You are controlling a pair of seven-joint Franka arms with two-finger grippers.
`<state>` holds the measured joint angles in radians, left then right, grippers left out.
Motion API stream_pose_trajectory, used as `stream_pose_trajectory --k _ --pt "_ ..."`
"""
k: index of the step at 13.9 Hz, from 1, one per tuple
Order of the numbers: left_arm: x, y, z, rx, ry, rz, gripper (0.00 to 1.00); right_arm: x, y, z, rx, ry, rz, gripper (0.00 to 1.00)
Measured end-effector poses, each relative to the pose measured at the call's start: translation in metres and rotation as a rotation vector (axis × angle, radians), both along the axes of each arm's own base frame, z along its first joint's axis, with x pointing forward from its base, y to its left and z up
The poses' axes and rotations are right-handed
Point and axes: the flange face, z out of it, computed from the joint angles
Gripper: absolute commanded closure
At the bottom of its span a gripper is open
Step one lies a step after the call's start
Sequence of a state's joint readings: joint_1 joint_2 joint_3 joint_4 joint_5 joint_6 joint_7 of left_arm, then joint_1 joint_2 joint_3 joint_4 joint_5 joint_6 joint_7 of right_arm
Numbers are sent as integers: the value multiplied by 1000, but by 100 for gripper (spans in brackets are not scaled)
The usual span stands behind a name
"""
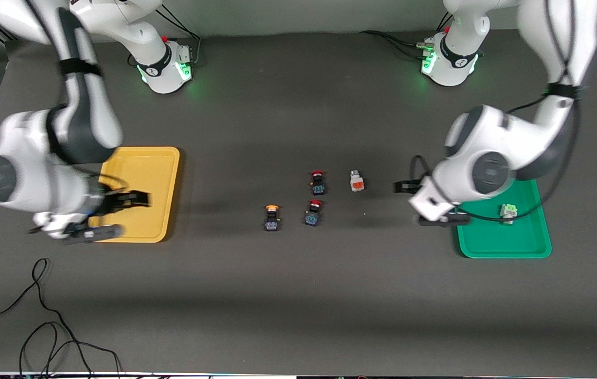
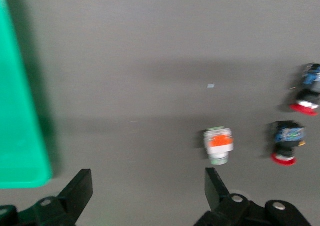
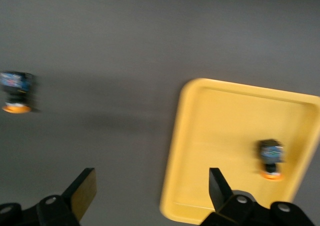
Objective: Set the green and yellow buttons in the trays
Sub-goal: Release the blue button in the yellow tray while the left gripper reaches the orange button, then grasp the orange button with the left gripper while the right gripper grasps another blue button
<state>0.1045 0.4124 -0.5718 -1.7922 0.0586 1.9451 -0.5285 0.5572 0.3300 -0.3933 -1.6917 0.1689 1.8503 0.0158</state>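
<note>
Yellow-capped button on mid-table, nearest front edge, alone. Two red-capped buttons just beside it, slightly farther; orange-faced whitish button farther again.

Green tray at left arm's end; light-green button lies in it. Left gripper over bare table beside tray's inner edge, fingers spread, empty.

Yellow tray at right arm's end; second yellow-capped button inside, seen from right wrist. Right gripper over tray's near corner, fingers spread, empty.
</note>
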Motion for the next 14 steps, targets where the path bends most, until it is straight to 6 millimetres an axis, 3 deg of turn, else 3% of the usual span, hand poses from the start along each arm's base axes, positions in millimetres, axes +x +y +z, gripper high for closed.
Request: stream_pose_trajectory --k 3,5,6,9,14 --pt "-25 -75 -36 -15 -8 81 0 -13 111 -14 2 -61 -51 0" --pt "-42 -112 -61 -21 -4 113 0 -23 169 -29 58 -81 -84 0" --pt "-48 -121 -72 -21 0 114 0 -26 189 -37 77 -90 -109 0" --pt "-54 -116 -105 15 -5 85 1 -29 227 -78 75 -145 -164 0" --pt "-62 -103 -123 53 5 66 1 -30 246 -178 19 -210 -170 0"
